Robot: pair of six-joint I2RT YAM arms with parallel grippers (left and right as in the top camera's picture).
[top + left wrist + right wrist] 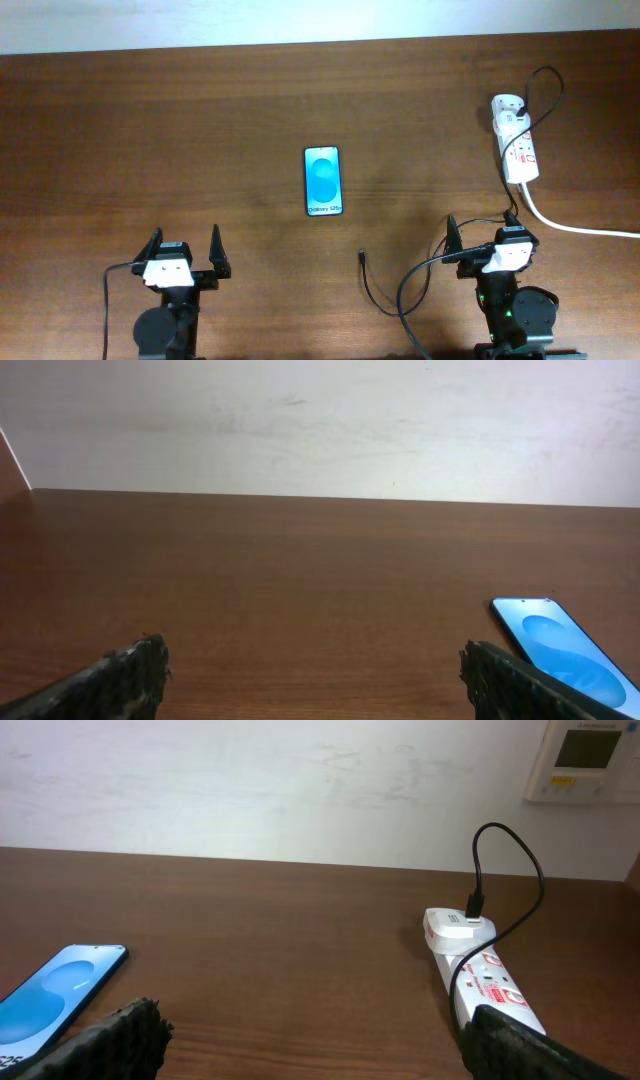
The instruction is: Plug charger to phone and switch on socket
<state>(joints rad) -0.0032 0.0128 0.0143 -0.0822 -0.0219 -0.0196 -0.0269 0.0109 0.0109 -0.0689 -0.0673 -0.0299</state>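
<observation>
The phone [322, 180] lies flat mid-table, blue screen up, dark text at its near end. It also shows in the left wrist view [560, 655] and the right wrist view [55, 990]. The socket [516, 140], a white power strip with red-marked switches, lies at the far right and shows in the right wrist view [480, 975]. The charger's thin black cable loops from the strip [545, 95] and its plug tip [362, 257] rests on the table near the front. My left gripper [185, 250] is open and empty. My right gripper [483, 228] is open and empty, just short of the strip.
A thick white cord [580, 227] runs from the strip off the right edge. Black robot cables [410, 300] curl beside the right arm's base. A white wall [320, 420] stands behind the table's far edge, with a thermostat panel [585, 758] on it.
</observation>
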